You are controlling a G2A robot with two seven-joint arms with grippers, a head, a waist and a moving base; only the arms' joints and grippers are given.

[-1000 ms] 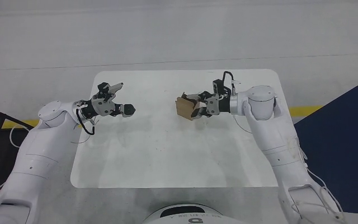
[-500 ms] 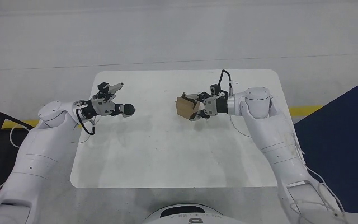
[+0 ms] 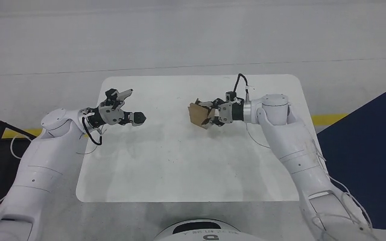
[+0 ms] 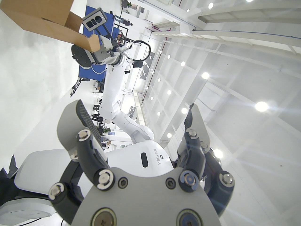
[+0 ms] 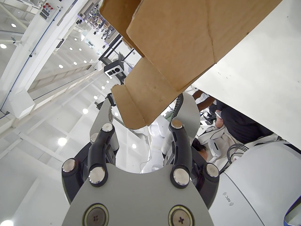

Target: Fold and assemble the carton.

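The white counter (image 3: 181, 175) with rounded corners spreads beneath both arms. The brown carton (image 3: 197, 113) (image 4: 35, 5) (image 5: 188, 24) lies right of the counter's middle, nearer the far edge. It is only partly folded, with its flaps loose and one side touching the surface. The right jaws meet it from the right side and are closing on one flap, which lies between the two fingers (image 5: 185, 111). The left jaws stand wide open with nothing between them, above the left part of the counter, well apart from the carton and pointed towards it
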